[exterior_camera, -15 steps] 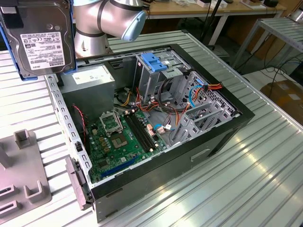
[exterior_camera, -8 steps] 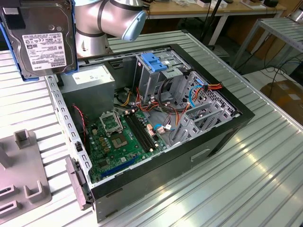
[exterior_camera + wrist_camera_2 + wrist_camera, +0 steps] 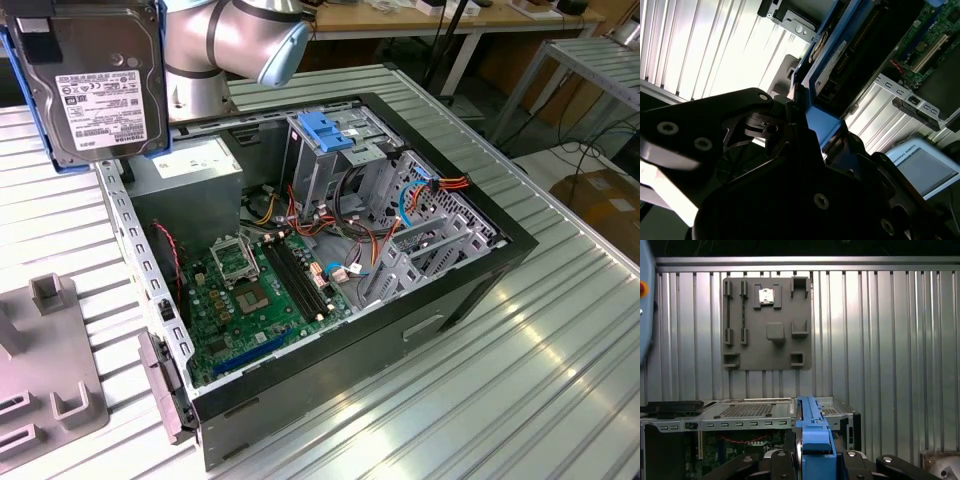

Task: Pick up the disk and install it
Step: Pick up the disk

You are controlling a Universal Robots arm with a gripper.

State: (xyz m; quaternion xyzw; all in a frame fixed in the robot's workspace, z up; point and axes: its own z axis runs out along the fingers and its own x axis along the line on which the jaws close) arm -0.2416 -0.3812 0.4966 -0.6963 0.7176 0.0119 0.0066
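**A:** Where is the disk right now?

**B:** The disk (image 3: pixel 95 80) is up in the air, outside the computer case (image 3: pixel 500 250). In the exterior view it shows in front of the case's corner that holds the grey power supply (image 3: pixel 190 170). It stands upright, with its white label facing the camera and its blue carrier frame along the edges.

**A:** And the claw?

**B:** The gripper (image 3: pixel 815 122) is clamped on the disk. In the second wrist view its black jaws press the end of the blue frame from either side. In the first wrist view the disk (image 3: pixel 812 435) shows edge-on, above the case's rim.

**A:** How does the case look?

**B:** It lies on its side with the panel off. The motherboard (image 3: pixel 250 290) covers its floor, and the drive cage with the blue latch (image 3: pixel 330 130) stands at its far end, well apart from the disk.

**A:** Anything around the case?

**B:** A grey fixture plate (image 3: pixel 50 380) lies on the ribbed table (image 3: pixel 520 400) near the case's power-supply side, not touching it. The arm (image 3: pixel 235 40) rises behind that same corner.
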